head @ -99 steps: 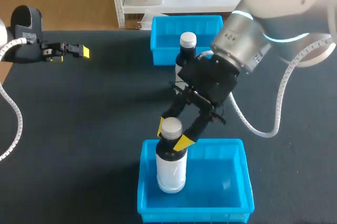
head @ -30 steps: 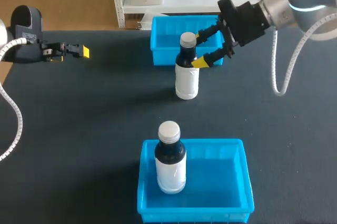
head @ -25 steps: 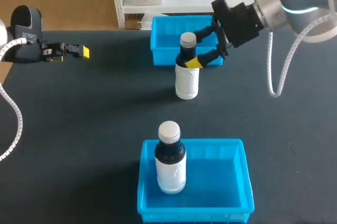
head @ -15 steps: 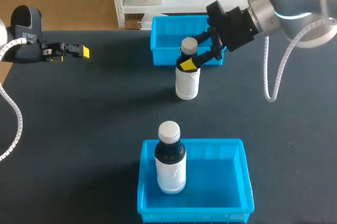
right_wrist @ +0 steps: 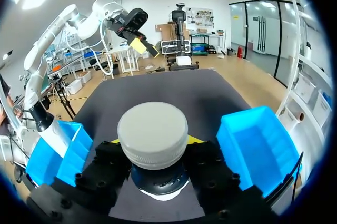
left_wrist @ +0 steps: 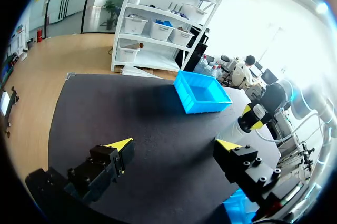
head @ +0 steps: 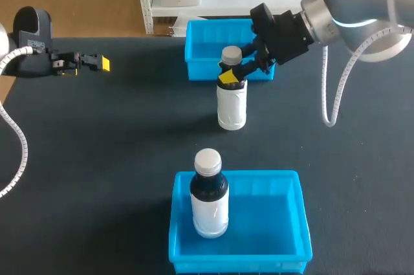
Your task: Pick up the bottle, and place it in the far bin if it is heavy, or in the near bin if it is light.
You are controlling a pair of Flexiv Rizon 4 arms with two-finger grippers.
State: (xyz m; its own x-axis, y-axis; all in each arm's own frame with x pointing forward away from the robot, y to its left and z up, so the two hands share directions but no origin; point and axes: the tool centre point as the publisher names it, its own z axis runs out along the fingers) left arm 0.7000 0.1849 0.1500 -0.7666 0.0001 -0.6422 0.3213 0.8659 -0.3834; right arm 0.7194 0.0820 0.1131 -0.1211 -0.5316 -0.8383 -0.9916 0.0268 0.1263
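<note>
A white bottle (head: 231, 103) with a dark neck and a grey cap (right_wrist: 152, 134) stands on the black table just in front of the far blue bin (head: 200, 35). My right gripper (head: 235, 71) is at its neck, one finger on each side, shut on it below the cap. The right wrist view shows the cap between the black fingers (right_wrist: 108, 168). A second, similar bottle (head: 209, 200) stands in the near blue bin (head: 284, 223). My left gripper (head: 97, 63) rests at the table's far left, open and empty, its yellow tips (left_wrist: 122, 145) wide apart.
The far bin (left_wrist: 202, 95) looks empty. The black table (head: 116, 145) is bare between the two bins and across its left half. My right arm's white cable (head: 336, 94) loops above the table's right side.
My right gripper left the near bin's bottle, came to the bottle by the far bin and closed its fingers on the neck. That bottle shifted slightly. The left arm stayed still.
</note>
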